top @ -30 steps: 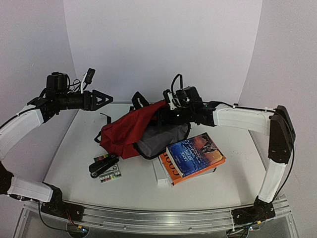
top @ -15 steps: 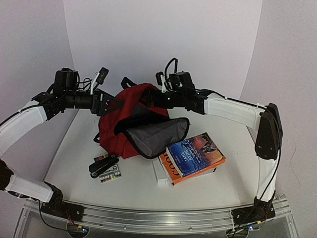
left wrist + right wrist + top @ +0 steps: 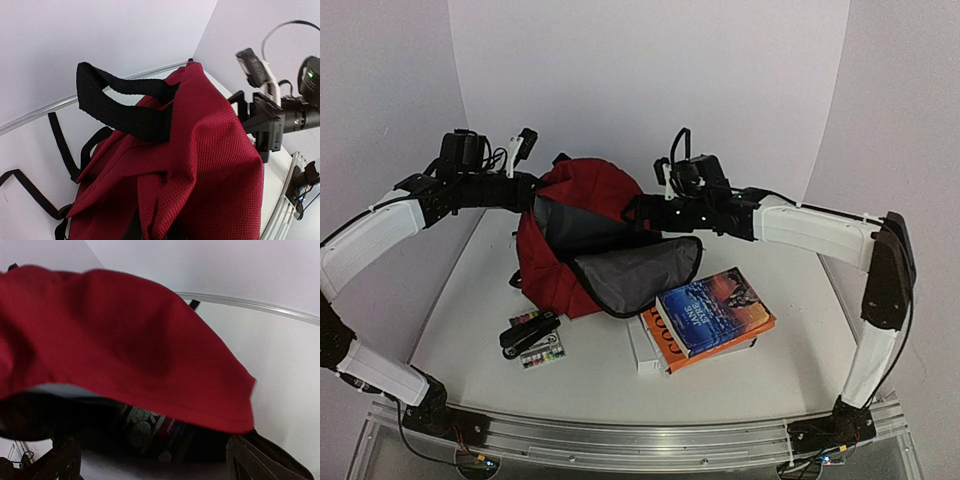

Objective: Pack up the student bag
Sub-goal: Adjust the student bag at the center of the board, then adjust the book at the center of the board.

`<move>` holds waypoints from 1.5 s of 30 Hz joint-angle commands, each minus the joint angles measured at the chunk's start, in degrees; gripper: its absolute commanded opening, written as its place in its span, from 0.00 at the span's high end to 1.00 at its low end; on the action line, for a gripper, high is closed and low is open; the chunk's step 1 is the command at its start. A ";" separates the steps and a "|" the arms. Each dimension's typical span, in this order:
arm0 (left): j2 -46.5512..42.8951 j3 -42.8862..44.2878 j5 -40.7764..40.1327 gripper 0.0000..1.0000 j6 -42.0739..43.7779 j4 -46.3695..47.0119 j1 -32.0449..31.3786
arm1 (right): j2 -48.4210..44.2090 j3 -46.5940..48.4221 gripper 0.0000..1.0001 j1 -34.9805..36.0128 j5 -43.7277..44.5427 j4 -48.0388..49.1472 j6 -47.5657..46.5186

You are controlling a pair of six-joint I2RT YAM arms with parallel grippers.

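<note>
Matt woven red cloth student bag [image 3: 210, 165], coarse black webbing handle [image 3: 125, 120]

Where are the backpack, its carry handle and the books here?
backpack [image 3: 545, 268]: overhead view, on its red side fabric.
carry handle [image 3: 120, 117]: left wrist view, on the black webbing loop.
books [image 3: 715, 303]: overhead view, on the top book's blue cover.

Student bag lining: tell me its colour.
The lining of the student bag is grey, clearest in the top external view.
</note>
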 commanded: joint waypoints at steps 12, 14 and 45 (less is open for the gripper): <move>1.60 -0.49 7.33 1.00 -9.27 1.80 11.44 | -35.77 -41.17 0.03 -6.47 12.55 -9.57 17.78; 2.01 -0.59 7.11 1.00 -8.53 1.09 11.53 | -36.63 -43.56 0.05 -7.17 13.51 -10.39 17.82; 2.17 -2.11 7.40 1.00 -6.41 -0.58 11.53 | -33.83 -48.61 0.35 -9.89 -13.03 -4.26 0.29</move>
